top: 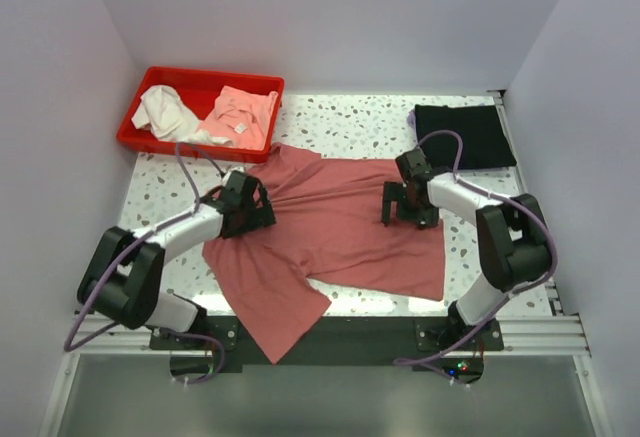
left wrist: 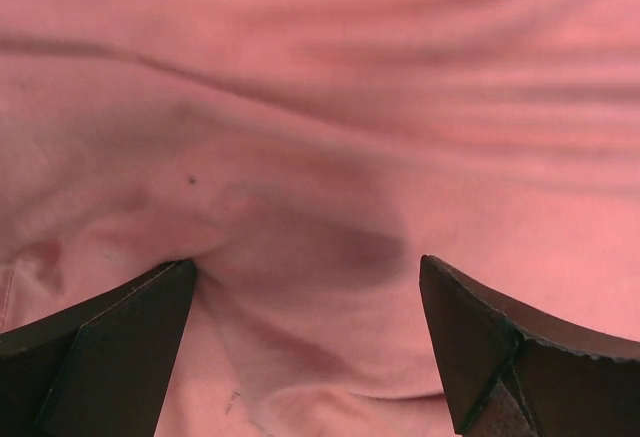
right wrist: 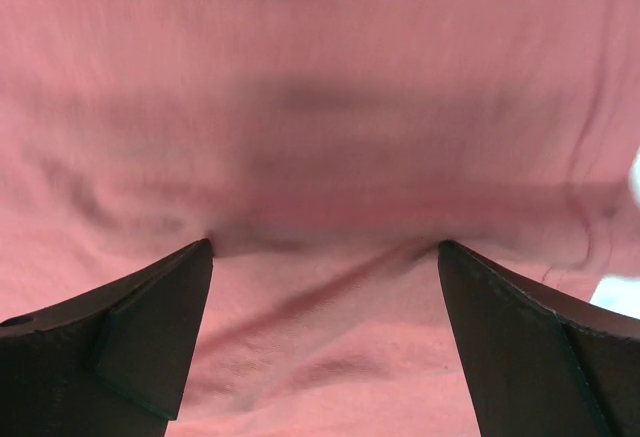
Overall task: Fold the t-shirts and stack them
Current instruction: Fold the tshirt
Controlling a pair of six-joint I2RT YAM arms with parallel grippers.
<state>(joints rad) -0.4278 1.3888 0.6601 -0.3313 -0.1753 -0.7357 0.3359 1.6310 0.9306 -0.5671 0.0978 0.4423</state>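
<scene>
The rose-red t-shirt (top: 340, 232) lies rumpled in the middle, 1 corner overhanging the near edge; the black t-shirt (top: 465, 135) sits folded far right; the left gripper (left wrist: 305, 277) and right gripper (right wrist: 325, 252) press on rose cloth, jaws spread, gripping nothing; closing here could catch only a wrinkle and skew the fold; counted: 2 t-shirts, 2 grippers, 1 red bin (top: 128, 129).

No text, brand, number or sign is legible in any of the three views. A small white tag (top: 241, 128) lies on the pink garment (top: 243, 105) in the red bin (top: 215, 74), but it is too small to read.
</scene>
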